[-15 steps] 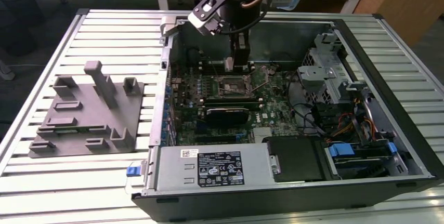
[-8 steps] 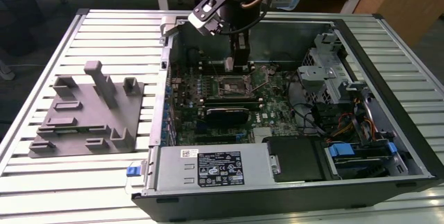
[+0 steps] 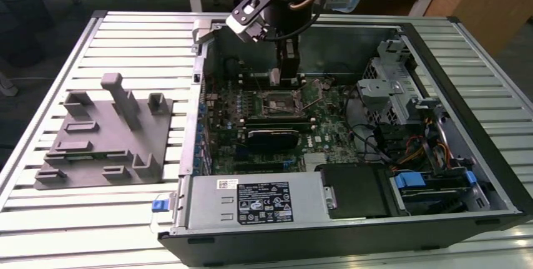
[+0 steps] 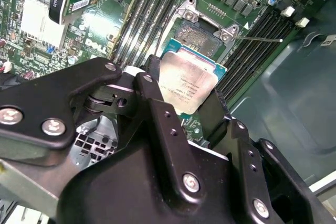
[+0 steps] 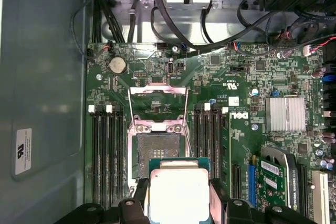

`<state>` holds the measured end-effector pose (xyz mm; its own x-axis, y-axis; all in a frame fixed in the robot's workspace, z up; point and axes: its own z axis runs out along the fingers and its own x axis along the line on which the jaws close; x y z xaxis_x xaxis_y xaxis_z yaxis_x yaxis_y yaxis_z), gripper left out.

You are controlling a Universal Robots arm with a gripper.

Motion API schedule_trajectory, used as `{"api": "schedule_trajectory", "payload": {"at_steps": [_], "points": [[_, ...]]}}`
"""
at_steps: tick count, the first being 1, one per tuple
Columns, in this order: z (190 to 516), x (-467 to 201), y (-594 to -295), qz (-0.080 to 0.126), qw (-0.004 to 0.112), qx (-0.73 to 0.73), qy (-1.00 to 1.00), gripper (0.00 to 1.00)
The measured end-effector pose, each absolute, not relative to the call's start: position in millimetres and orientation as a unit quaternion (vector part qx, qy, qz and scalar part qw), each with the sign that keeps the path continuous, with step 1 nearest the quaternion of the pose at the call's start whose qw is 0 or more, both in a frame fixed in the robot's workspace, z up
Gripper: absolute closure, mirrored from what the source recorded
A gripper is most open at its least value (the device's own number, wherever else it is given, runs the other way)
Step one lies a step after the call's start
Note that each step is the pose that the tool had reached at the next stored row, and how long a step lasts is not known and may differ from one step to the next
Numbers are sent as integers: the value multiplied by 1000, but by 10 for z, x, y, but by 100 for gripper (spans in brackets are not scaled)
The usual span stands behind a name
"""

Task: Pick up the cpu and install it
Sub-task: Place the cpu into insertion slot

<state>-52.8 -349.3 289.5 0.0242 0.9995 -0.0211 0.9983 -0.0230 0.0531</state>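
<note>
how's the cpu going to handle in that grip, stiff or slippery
The cpu looks a flat, rigid plate, so probably no flexing. The gripper pinches only its thin edges, and the metal top looks smooth, so it might slip or tilt. Being so thin, likely light.

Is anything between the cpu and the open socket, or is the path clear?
Nothing visible blocks it. The gripper holds the cpu close to the socket, whose cavity is bare; its metal frame stands open on the far side.
</note>
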Motion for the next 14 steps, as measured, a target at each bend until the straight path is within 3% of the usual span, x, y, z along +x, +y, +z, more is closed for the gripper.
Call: {"api": "schedule_trajectory", "payload": {"at_steps": [14], "points": [[2827, -526, -3450, 10, 28, 716, 697, 46]]}}
